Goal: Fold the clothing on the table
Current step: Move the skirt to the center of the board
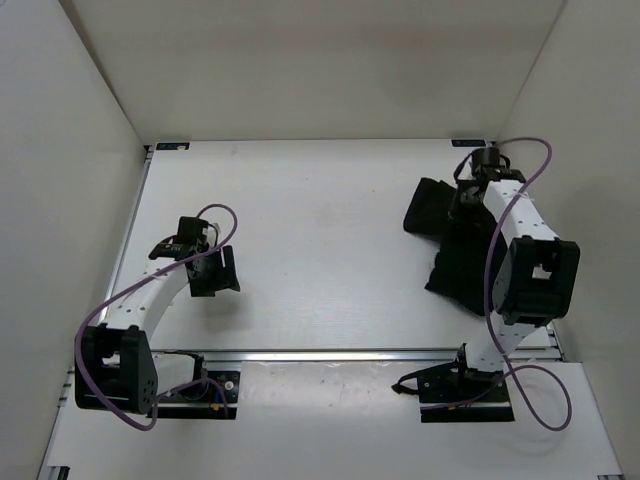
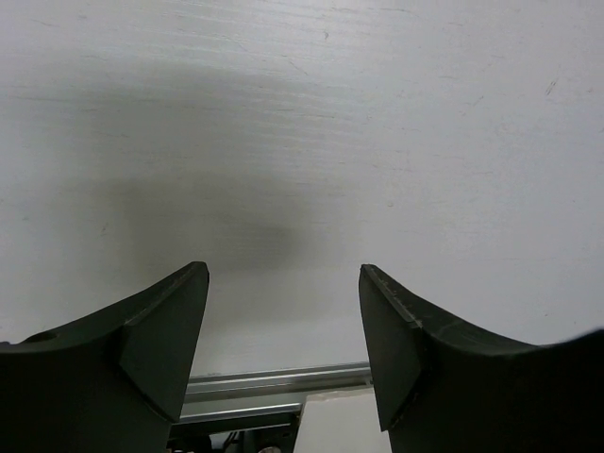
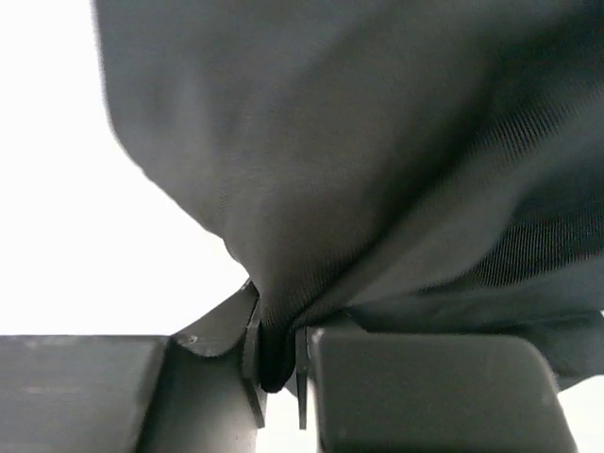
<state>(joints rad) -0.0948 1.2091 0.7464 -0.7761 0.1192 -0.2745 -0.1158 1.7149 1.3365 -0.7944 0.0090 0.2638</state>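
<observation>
Top: looks down from high behind the near edge over the whole table (image 1: 320, 230). Left wrist: faces bare table close up, toward the near-edge rail (image 2: 274, 382). Right wrist: sits hard against the clothing (image 3: 377, 142), shared with the top view, by the right edge.

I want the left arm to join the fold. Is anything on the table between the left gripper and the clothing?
Nothing visible does. Only white table shows between the open left gripper and the clothing, which lies on the right side, pinched in the right gripper.
</observation>
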